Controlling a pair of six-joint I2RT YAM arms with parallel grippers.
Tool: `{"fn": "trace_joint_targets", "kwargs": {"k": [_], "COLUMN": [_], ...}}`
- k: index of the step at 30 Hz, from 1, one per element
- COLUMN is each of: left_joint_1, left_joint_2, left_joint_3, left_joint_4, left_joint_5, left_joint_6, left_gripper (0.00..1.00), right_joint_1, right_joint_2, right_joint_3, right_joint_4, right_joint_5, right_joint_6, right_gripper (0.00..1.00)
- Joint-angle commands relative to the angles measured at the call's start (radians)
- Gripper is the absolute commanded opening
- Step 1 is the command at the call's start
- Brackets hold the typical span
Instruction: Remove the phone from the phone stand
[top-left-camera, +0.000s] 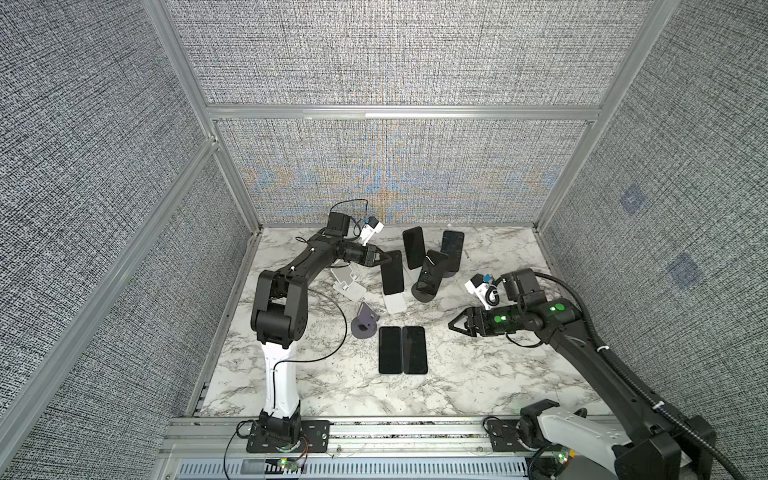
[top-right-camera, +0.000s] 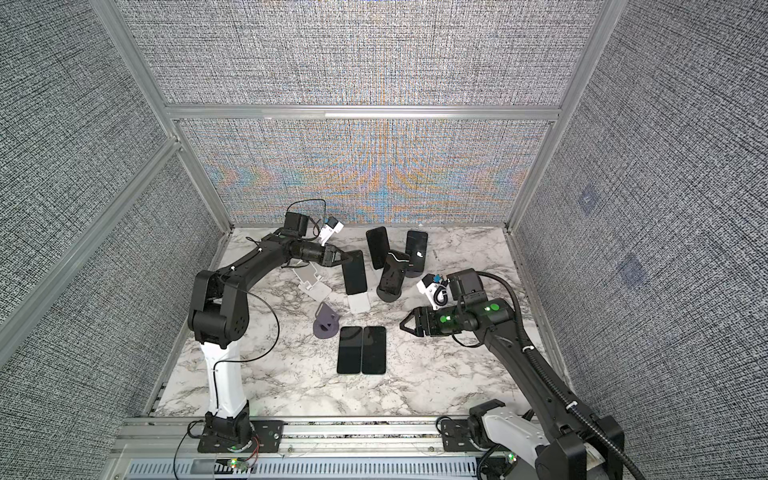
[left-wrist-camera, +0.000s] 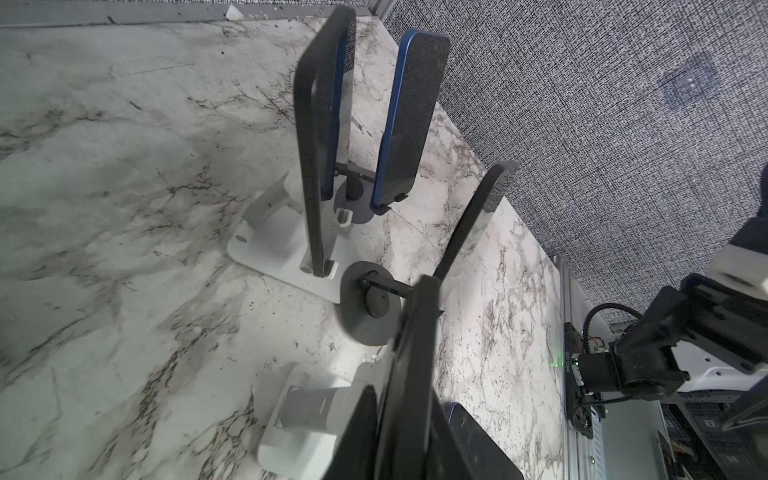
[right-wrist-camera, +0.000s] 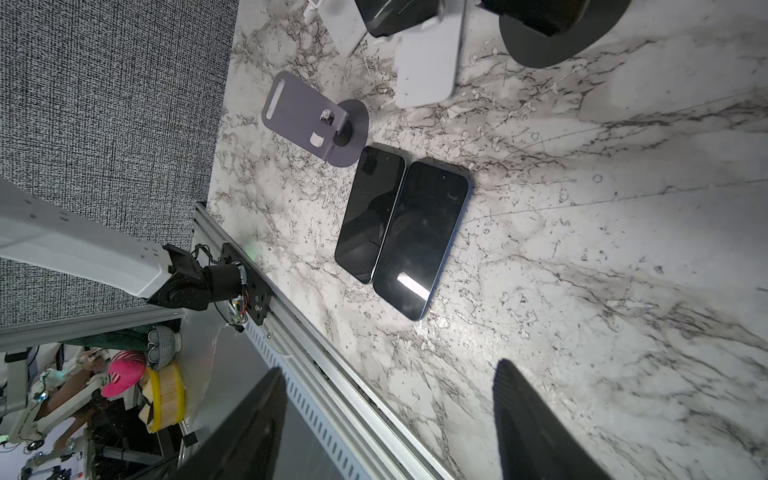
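A robotics lab cell: grey fabric wall panels in aluminium framing enclose a marble-patterned counter. A left arm and a right arm are bolted to a rail at the frame's bottom (other equipment clutters the room beyond).

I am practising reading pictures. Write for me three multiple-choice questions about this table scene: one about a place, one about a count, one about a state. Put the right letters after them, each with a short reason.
1. Where do the two flat phones lie?
A. On the stands at the back
B. Side by side on the table, front middle
C. Against the back wall

2. How many phones stand upright in stands?
A. One
B. Two
C. Four

3. What is the left hand doing?
A. Pinching the top of an upright phone
B. Hanging open over the flat phones
C. Holding an empty stand

Answers:
1 B: both top views show them next to each other near the front.
2 C: the pinched one and three more lean in stands.
3 A: it is shut on that phone's top edge.
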Motion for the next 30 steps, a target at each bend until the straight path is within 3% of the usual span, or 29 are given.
{"fn": "trace_joint_targets", "kwargs": {"k": [1, 8, 19, 26, 30], "left_joint_1": [-0.002, -0.002, -0.002, -0.002, -0.002], "left_joint_2": [0.003, 0.003, -0.046, -0.108, -0.176], "left_joint_3": [0.003, 0.009, 0.026, -0.001, 0.000], "left_joint_4": [-0.006, -0.028, -0.119, -0.089, -0.112], "left_joint_5": [0.028, 0.016, -0.061, -0.084, -0.111], "left_joint_6": [0.027, 0.044, 0.109, 0.075, 0.041], "left_gripper": [0.09, 0.00, 0.00, 0.00, 0.00], "right_joint_1": [0.002, 0.001, 0.001, 0.010, 0.035], "right_joint_2": [0.006, 0.018, -0.009, -0.068, -0.080], "right_joint_3": [-0.010, -0.015, -0.015, -0.054, -0.036], "right_joint_4": [0.035, 0.045, 0.045, 0.193, 0.197], "right_joint_5": [-0.036, -0.041, -0.027, -0.046, 0.011], "right_joint_6": [0.001, -0.008, -0.013, 0.057, 0.072], "right_gripper": [0.68, 0.68, 0.67, 0.68, 0.68]}}
